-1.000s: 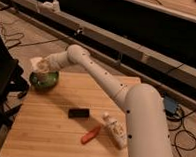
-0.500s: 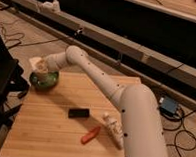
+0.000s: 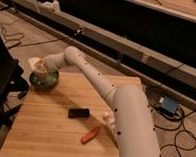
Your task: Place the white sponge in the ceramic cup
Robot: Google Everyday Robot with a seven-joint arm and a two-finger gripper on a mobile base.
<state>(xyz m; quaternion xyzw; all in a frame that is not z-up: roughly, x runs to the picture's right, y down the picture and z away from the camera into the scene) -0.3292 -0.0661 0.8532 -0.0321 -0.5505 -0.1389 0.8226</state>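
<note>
My gripper (image 3: 36, 64) is at the far left corner of the wooden table, just above the green plate (image 3: 45, 83). I cannot make out the ceramic cup (image 3: 42, 68) on that plate. A small white shape at the gripper's tip may be the white sponge (image 3: 34, 62), but I cannot tell it apart from the gripper. My white arm (image 3: 91, 77) reaches across the table from the lower right.
A black slab (image 3: 78, 112) lies mid-table. An orange-red object (image 3: 90, 134) lies nearer the front. A white bottle (image 3: 108, 118) lies by my arm, partly hidden. A black chair (image 3: 1, 72) stands left of the table. Cables and a blue box (image 3: 167, 105) lie on the floor.
The gripper stays over the plate, sinking very slightly. The things on the table have not moved.
</note>
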